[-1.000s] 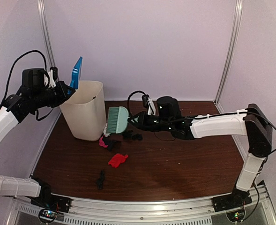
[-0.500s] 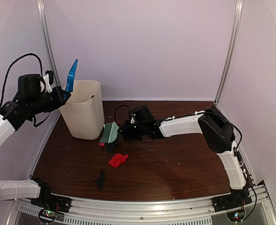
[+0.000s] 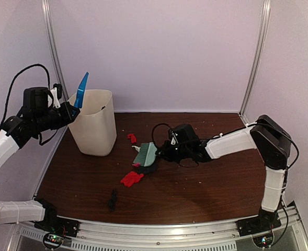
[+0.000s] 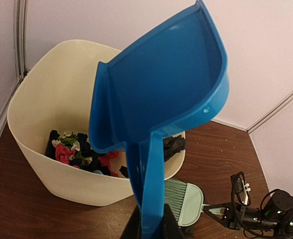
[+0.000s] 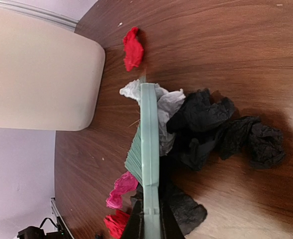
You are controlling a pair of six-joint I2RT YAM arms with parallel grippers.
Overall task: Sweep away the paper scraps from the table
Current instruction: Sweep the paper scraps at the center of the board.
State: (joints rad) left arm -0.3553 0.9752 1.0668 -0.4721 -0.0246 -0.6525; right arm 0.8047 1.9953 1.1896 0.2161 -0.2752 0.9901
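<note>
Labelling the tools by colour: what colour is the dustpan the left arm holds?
Bright blue; the dustpan shows best in the left wrist view.

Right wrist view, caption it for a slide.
The right gripper holds the pale green brush against black and white paper scraps on the table, near the cream bin.

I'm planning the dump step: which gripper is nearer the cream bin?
Left. The left gripper holds the blue dustpan over the bin's rim; the right gripper, holding the brush, is down among paper scraps to the bin's right.
</note>
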